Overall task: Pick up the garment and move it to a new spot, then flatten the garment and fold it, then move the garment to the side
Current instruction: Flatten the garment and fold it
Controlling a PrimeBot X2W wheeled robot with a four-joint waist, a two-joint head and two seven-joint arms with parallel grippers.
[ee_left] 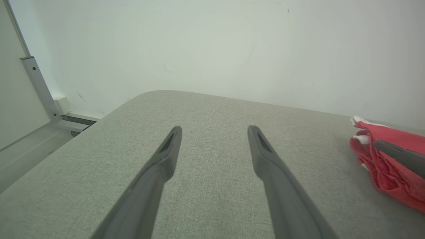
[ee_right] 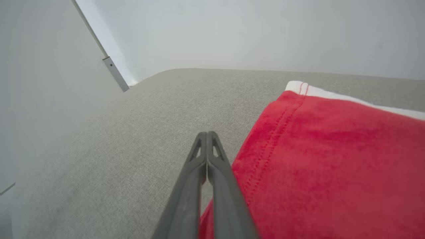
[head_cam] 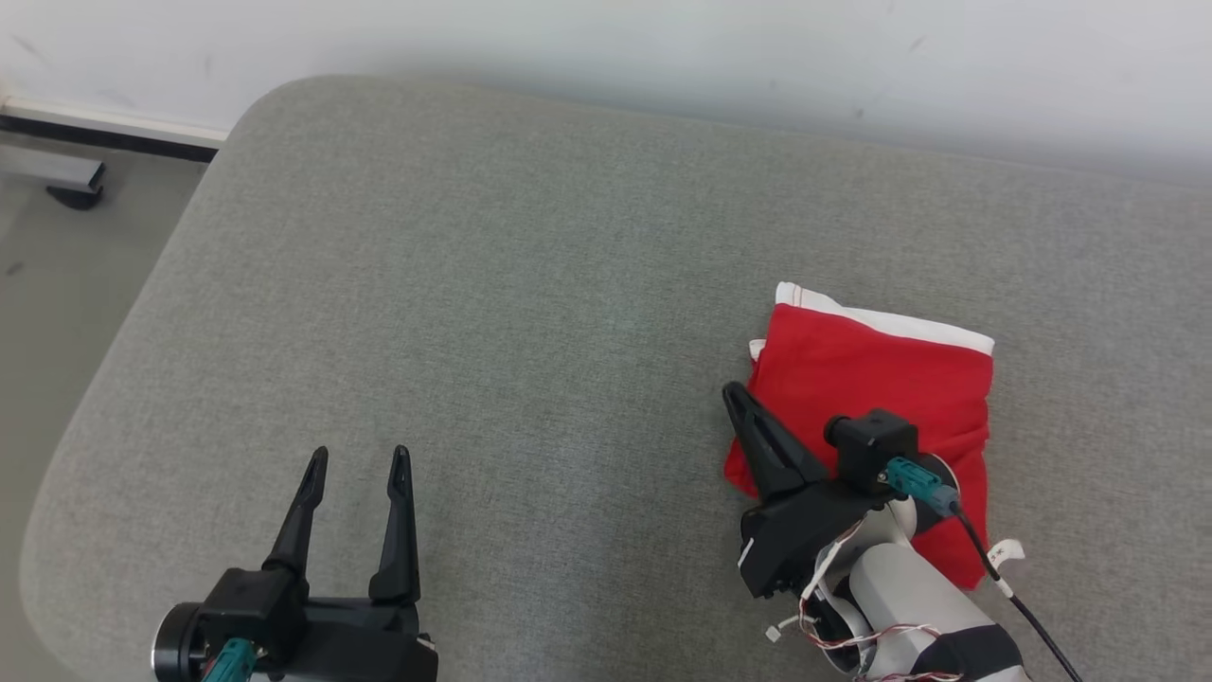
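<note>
The garment [head_cam: 871, 379] is a folded red piece with a white hem along its far edge, lying on the right part of the grey cushioned surface [head_cam: 473, 284]. My right gripper [head_cam: 734, 390] is shut, its fingers pressed together along the garment's left edge with the tips pointing away from me. The right wrist view has those closed tips [ee_right: 207, 133] over the cushion beside the red cloth [ee_right: 332, 159], with nothing seen between them. My left gripper [head_cam: 360, 457] stands open at the lower left, well apart from the garment [ee_left: 388, 166]; nothing lies between its fingers [ee_left: 214, 129].
A white wall runs behind the cushion's far edge. On the left the cushion's rounded corner drops to a grey floor [head_cam: 57, 313], where a metal bar with a dark foot [head_cam: 66, 180] stands by the wall. A cable [head_cam: 1004, 578] trails from my right wrist.
</note>
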